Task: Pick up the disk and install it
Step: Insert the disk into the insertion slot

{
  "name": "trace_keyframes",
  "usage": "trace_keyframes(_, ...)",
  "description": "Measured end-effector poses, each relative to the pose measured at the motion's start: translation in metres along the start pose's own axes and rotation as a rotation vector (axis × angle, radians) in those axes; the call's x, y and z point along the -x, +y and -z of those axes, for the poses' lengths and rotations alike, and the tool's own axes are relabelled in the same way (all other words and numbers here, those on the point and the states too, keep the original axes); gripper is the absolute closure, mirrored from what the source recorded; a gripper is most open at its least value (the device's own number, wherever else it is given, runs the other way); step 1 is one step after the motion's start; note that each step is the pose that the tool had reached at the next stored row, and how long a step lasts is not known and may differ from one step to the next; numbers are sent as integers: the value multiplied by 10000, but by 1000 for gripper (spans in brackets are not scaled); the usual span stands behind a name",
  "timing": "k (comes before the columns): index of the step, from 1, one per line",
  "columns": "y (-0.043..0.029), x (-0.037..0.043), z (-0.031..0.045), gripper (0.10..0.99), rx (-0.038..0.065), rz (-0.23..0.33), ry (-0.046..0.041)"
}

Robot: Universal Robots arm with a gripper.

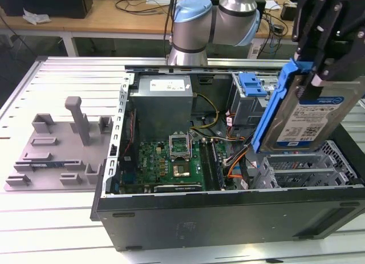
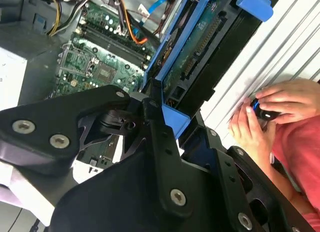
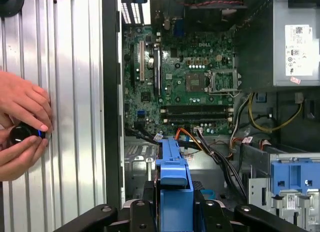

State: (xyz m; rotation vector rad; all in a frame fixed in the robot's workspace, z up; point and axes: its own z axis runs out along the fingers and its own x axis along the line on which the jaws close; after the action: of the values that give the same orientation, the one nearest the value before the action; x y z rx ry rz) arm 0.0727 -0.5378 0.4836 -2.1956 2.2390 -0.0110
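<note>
The disk [image 1: 308, 113], a silver drive with a white-and-blue label in a bright blue carrier, hangs tilted above the open computer case [image 1: 228, 212] at the exterior view's right. My gripper [image 1: 311, 70] holds its upper end, with black fingers on both flat sides. In the second wrist view the disk's green circuit side [image 2: 200, 41] runs away from the gripper [image 2: 165, 111]. In the first wrist view the blue carrier's edge [image 3: 172, 177] stands between the fingers of the gripper [image 3: 175, 207], over the case's cabled drive area.
Inside the case lie the green motherboard [image 1: 171, 155], the grey power supply [image 1: 165, 98], a blue-latched drive bay [image 1: 251, 84] and loose cables [image 3: 220, 157]. A grey fixture plate [image 1: 57, 144] sits at the exterior view's left. A person's hands [image 3: 22, 132] hold a small black device beside the case.
</note>
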Motion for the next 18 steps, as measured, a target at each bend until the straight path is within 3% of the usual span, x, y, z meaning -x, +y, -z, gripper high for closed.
trace_keyframes(7, -257, 5, -19, 722, 0, 0, -2)
trace_keyframes(10, -319, 6, -29, 722, 0, 0, -1)
trace_keyframes(18, -354, 7, -43, 722, 4, 0, 9)
